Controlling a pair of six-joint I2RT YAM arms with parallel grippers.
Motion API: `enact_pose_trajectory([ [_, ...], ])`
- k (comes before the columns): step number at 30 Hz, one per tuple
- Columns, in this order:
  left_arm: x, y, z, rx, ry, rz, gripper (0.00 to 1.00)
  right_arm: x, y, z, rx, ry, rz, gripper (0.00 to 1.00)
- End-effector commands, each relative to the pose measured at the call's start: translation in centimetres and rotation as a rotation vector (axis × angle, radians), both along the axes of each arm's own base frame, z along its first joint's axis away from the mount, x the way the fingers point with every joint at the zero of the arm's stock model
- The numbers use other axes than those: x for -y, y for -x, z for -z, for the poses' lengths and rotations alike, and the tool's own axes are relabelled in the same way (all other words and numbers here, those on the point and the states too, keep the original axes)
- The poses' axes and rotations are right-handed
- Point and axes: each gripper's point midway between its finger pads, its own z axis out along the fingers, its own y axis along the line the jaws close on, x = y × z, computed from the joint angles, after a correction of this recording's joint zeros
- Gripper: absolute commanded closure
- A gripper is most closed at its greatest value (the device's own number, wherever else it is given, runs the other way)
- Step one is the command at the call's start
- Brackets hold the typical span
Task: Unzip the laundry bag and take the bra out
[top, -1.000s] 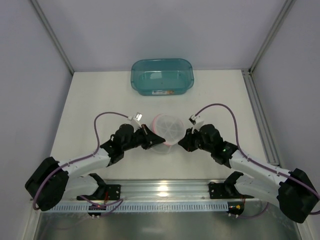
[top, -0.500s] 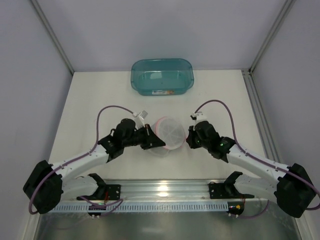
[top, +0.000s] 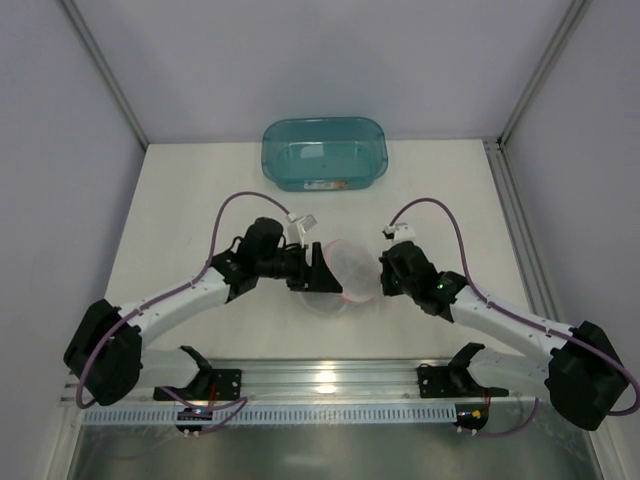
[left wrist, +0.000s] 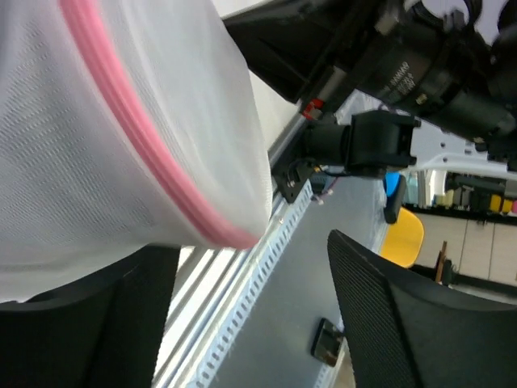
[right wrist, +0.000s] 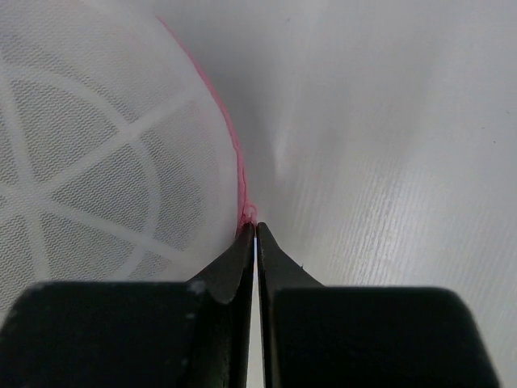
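The laundry bag (top: 345, 270), a white mesh drum with a pink rim, lies tilted on the table between both arms. My left gripper (top: 318, 268) is at its left side, open. In the left wrist view the bag (left wrist: 121, 121) hangs over the left finger while the right finger (left wrist: 380, 315) stands well clear. My right gripper (top: 383, 272) is at the bag's right edge. In the right wrist view its tips (right wrist: 255, 226) are shut on a small pink tab of the bag's (right wrist: 97, 145) rim. The bra is hidden.
A teal translucent tub (top: 324, 152) stands at the back centre of the white table. A metal rail (top: 320, 385) runs along the near edge between the arm bases. Grey walls enclose the table on the left, back and right.
My left gripper has turned in place and its jaws have opened. The bag has shifted right and tipped further. My right gripper has moved down slightly and closed fully at the pink rim.
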Motion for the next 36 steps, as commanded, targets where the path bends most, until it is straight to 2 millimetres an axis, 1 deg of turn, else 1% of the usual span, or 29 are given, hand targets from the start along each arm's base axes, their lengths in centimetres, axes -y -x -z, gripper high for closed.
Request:
enact_pose_trajectory([
  [1, -0.5, -2.3, -0.2, 0.057, -0.037, -0.032, 0.22, 0.7, -0.8, -1.8, 0.067, 0.005, 0.027, 0.96],
  [2, -0.7, -3.3, -0.1, 0.068, -0.071, -0.074, 0.12, 0.6, -0.7, -1.8, 0.067, -0.003, 0.022, 0.96],
  [4, -1.3, -5.5, 0.8, 0.099, -0.138, -0.176, 0.06, 0.3, -0.4, -2.1, 0.070, -0.025, 0.003, 0.96],
  [5, -1.7, -6.2, 0.6, 0.101, -0.160, -0.216, 0.04, 0.2, -0.3, -2.2, 0.070, -0.032, -0.002, 0.96],
  [6, -2.3, -7.2, 0.9, 0.120, -0.197, -0.280, 0.03, 0.0, -0.2, -2.3, 0.067, -0.047, -0.013, 0.96],
  [7, -2.7, -7.5, 0.3, 0.136, -0.197, -0.316, 0.03, -0.1, 0.0, -2.3, 0.066, -0.054, -0.019, 0.96],
  [8, -3.2, -7.6, 0.1, 0.118, -0.195, -0.362, 0.01, -0.2, 0.1, -2.4, 0.064, -0.062, -0.022, 0.96],
  [10, -3.8, -7.5, -0.5, 0.107, -0.169, -0.427, 0.01, -0.5, 0.4, -2.6, 0.063, -0.084, -0.034, 0.96],
  [11, -3.8, -6.9, -2.1, 0.097, -0.107, -0.460, 0.00, -0.6, 0.4, -2.6, 0.062, -0.091, -0.035, 0.96],
  [12, -4.2, -6.2, -1.4, 0.081, -0.104, -0.474, 0.01, -0.7, 0.5, -2.6, 0.060, -0.094, -0.035, 0.96],
  [13, -4.4, -5.8, -1.5, 0.078, -0.098, -0.501, 0.01, -0.9, 0.6, -2.7, 0.054, -0.104, -0.037, 0.96],
  [14, -4.5, -4.9, -2.5, 0.083, -0.064, -0.505, 0.01, -0.9, 0.8, -2.7, 0.049, -0.109, -0.040, 0.96],
  [15, -4.2, -3.3, -1.6, 0.042, -0.063, -0.493, 0.00, -1.1, 1.0, -2.7, 0.040, -0.118, -0.050, 0.96],
  [16, -4.2, -2.4, -1.3, 0.021, -0.062, -0.487, 0.01, -1.7, 1.6, -2.7, 0.018, -0.143, -0.083, 0.96],
  [17, -4.2, -1.7, -1.1, 0.004, -0.056, -0.490, 0.01, -2.3, 2.0, -3.1, 0.010, -0.173, -0.114, 0.96],
  [18, -4.3, -1.0, -1.5, 0.001, -0.033, -0.495, 0.01, -3.0, 2.6, -3.3, 0.001, -0.203, -0.156, 0.96],
  [19, -4.2, 0.3, -0.4, -0.039, -0.037, -0.492, 0.01, -3.7, 3.4, -3.6, -0.018, -0.237, -0.200, 0.96],
  [20, -4.4, 0.7, -0.2, -0.042, -0.035, -0.507, 0.01, -4.7, 4.5, -4.0, -0.047, -0.292, -0.263, 0.96],
  [21, -4.6, 1.3, -0.7, -0.041, -0.007, -0.509, 0.01, -5.3, 5.2, -4.7, -0.048, -0.331, -0.299, 0.96],
  [22, -4.4, 2.2, -0.1, -0.073, -0.005, -0.504, 0.01, -5.8, 5.9, -4.9, -0.055, -0.361, -0.333, 0.96],
  [23, -4.4, 2.6, -0.2, -0.077, 0.010, -0.501, 0.01, -6.3, 6.6, -5.1, -0.066, -0.390, -0.368, 0.96],
  [24, -4.2, 2.9, -0.4, -0.082, 0.020, -0.496, 0.00, -7.1, 8.0, -5.7, -0.096, -0.442, -0.440, 0.96],
  [26, -3.8, 3.7, -0.7, -0.105, 0.034, -0.477, 0.01, -7.8, 8.9, -6.2, -0.112, -0.483, -0.480, 0.96],
  [27, -3.4, 4.0, -0.9, -0.109, 0.045, -0.467, 0.01, -8.2, 9.9, -6.4, -0.132, -0.505, -0.523, 0.96],
  [28, -3.0, 4.2, -0.9, -0.114, 0.044, -0.460, 0.00, -8.6, 10.1, -6.6, -0.128, -0.523, -0.544, 0.96],
  [30, -2.1, 4.8, -1.5, -0.126, 0.061, -0.442, 0.01, -9.1, 10.8, -6.9, -0.144, -0.546, -0.575, 0.96],
  [31, -1.7, 5.1, -1.2, -0.136, 0.055, -0.429, 0.00, -9.4, 10.9, -6.9, -0.144, -0.551, -0.584, 0.96],
  [32, -1.4, 5.0, -1.4, -0.131, 0.058, -0.444, 0.01, -9.5, 11.0, -7.0, -0.147, -0.555, -0.589, 0.96],
  [36, -0.5, 5.5, -1.2, -0.154, 0.072, -0.453, 0.01, -10.0, 11.4, -6.5, -0.167, -0.552, -0.601, 0.96],
])
